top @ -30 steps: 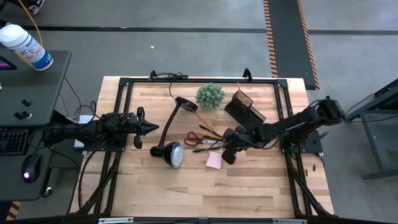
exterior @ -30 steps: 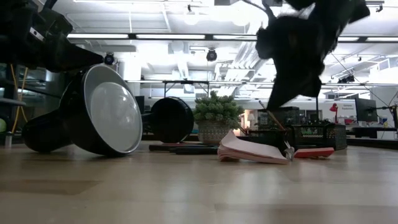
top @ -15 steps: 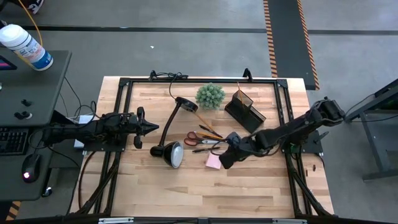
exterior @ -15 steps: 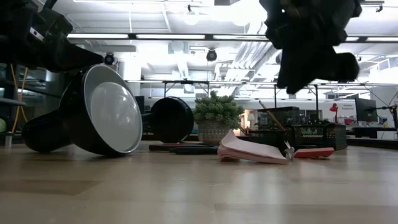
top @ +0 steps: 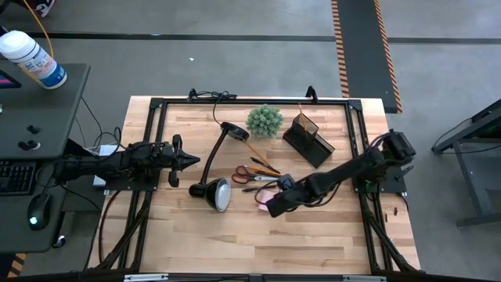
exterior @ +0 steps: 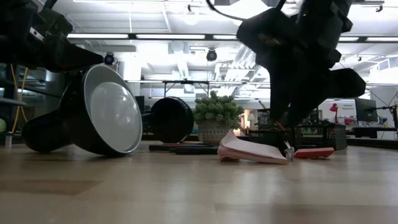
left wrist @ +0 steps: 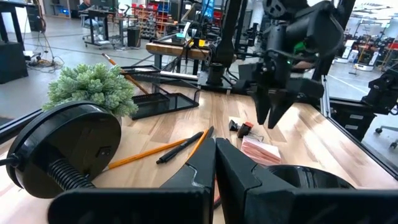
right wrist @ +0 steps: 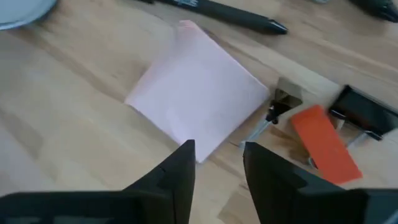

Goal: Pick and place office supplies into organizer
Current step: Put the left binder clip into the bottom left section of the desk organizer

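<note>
From above, we see the right gripper hanging over the pink pad at mid-counter, while the left gripper waits well off on its own side, beside the lamp. The organizer sits at the far side by the plant, with one pencil standing in it. The scissors and the loose pens lie between lamp and pad, so we judge most of the job is yet to do.

Down at counter level, the pad lies flat with a curled corner, the dark right arm looming above it, the lamp head filling the left side.

From the left wrist, that gripper's fingers are pressed together on nothing. Ahead we see an orange pencil, a dark pen, the pad and a small clip.

From the right wrist, the gripper stands partly apart, gripping nothing, with the pad just beyond its tips. A red block and a black clip lie just beside the pad, a pen beyond.

Room to move? Bare counter opens on the near side; the crowding is toward the clips, the scissors and the lamp. The path to the organizer looks clear.
</note>
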Controlling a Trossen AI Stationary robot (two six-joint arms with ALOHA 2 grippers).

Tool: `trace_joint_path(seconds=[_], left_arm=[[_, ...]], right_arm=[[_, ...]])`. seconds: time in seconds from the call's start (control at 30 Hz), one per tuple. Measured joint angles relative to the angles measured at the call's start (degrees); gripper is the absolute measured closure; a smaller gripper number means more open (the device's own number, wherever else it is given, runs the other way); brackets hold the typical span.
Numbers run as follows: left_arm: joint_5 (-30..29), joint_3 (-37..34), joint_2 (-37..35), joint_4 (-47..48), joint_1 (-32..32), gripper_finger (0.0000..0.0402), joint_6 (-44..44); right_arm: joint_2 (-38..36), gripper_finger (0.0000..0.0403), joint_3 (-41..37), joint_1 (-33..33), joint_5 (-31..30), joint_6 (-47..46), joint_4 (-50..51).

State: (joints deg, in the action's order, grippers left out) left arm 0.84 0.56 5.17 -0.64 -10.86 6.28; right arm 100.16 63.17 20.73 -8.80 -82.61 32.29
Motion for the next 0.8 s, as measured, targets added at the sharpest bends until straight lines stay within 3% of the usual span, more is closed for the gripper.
trace_joint_path(seconds=[0.27,0.8], left_arm=[[0.0,0.0,0.0,0.0,0.0,0.0401,0.0],[0.0,0.0,0.0,0.0,0.0,0.0401,0.0]], right_arm=[[7.2,0.0306,10.6,-0.2,-0.3,-3.9,16.2],[9.9,0.0315,13.7,-1.0,0.5,-7.4,20.5]])
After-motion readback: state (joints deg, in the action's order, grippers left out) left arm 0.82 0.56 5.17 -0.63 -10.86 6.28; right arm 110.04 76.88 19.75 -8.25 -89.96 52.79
